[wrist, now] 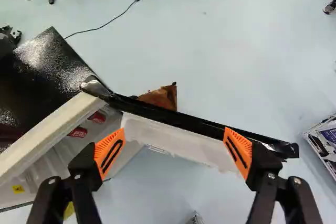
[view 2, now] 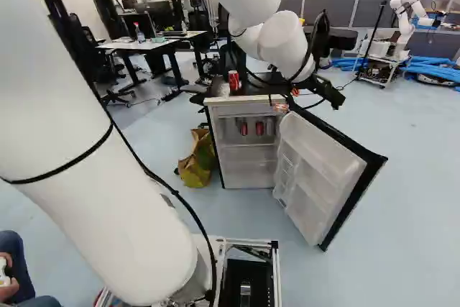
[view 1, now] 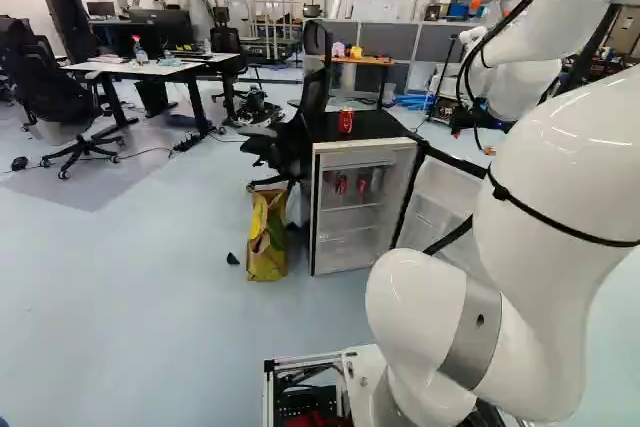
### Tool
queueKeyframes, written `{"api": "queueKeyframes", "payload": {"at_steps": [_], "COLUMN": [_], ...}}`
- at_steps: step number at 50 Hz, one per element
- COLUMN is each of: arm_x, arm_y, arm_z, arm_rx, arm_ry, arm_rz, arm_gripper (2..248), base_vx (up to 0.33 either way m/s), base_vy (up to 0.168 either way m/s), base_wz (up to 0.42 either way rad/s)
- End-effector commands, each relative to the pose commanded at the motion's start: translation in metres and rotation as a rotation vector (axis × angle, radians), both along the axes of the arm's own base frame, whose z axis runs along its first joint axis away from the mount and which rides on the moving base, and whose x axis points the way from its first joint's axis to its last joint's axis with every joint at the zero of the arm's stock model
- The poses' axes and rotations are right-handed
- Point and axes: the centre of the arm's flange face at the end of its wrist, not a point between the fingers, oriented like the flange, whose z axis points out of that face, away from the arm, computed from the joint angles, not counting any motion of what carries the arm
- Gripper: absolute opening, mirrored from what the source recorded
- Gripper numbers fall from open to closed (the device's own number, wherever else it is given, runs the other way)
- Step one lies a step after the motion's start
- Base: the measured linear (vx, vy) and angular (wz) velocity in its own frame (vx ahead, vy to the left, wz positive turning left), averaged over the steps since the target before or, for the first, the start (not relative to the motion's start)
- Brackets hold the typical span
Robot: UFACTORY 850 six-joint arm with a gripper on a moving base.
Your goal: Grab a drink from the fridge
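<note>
My gripper [view 2: 327, 91] is above the swung-out fridge door [view 2: 327, 167] in the right base view. Seen from the wrist, the gripper [wrist: 174, 150] is open, with nothing held; the door's black top edge [wrist: 194, 124] crosses ahead of its orange pads. The fridge [view 1: 365, 209] stands with its inside showing. On its upper shelf are a red can [view 1: 341, 184] and another red can [view 2: 259, 128], with a silver one [view 2: 270, 128] alongside. Two red cans, one of them here [wrist: 79, 131], show beside one finger. A further red can [view 1: 345, 120] stands upright on the fridge top.
A yellow bag [view 1: 267, 237] stands beside the fridge. Behind it is a black office chair [view 1: 300, 137]. Desks [view 1: 150, 67] stand farther back. Another robot [view 2: 404, 23] is on a white cart at the far right of the right base view, near blue hoses [view 2: 431, 66].
</note>
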Motion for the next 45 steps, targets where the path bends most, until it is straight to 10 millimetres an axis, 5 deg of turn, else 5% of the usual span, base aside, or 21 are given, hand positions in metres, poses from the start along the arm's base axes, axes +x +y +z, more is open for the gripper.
{"api": "queueKeyframes", "payload": {"at_steps": [45], "arm_x": [0.035], "arm_y": [-0.078], "arm_z": [-0.008], "arm_rx": [0.071], "arm_ry": [0.072], "arm_rz": [-0.061], "arm_gripper": [247], "base_vx": [0.0], "base_vy": [0.0], "base_wz": [0.0]}}
